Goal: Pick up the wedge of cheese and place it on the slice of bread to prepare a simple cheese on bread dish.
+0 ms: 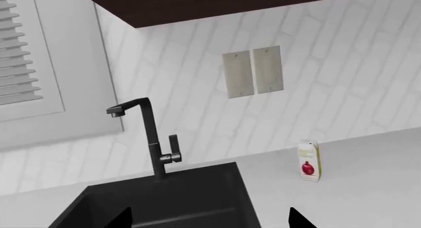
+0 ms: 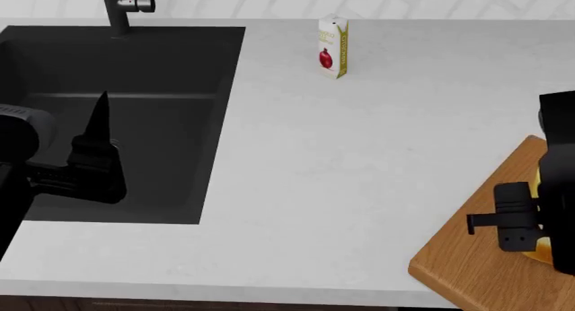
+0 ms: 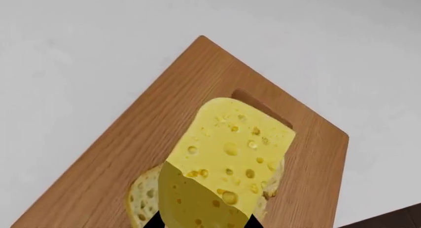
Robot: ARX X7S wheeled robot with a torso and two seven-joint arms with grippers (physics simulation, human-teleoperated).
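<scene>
Cheese wedge [image 3: 227, 164] looks firm, smooth, maybe slippery, pinched at its narrow end by the right tool [image 3: 200, 222] over bread [image 3: 146, 198].

The left arm [image 2: 23, 163] is matte black throughout, a rounded, thick body with a pale grey band at its upper edge, and its claw [image 2: 94, 139] ends in a slim pointed black finger. The right arm [image 2: 553, 203] is a blocky black housing with a ribbed bracket and a small side tab. In each wrist view only dark triangular fingertips [image 1: 299, 219] show.
</scene>
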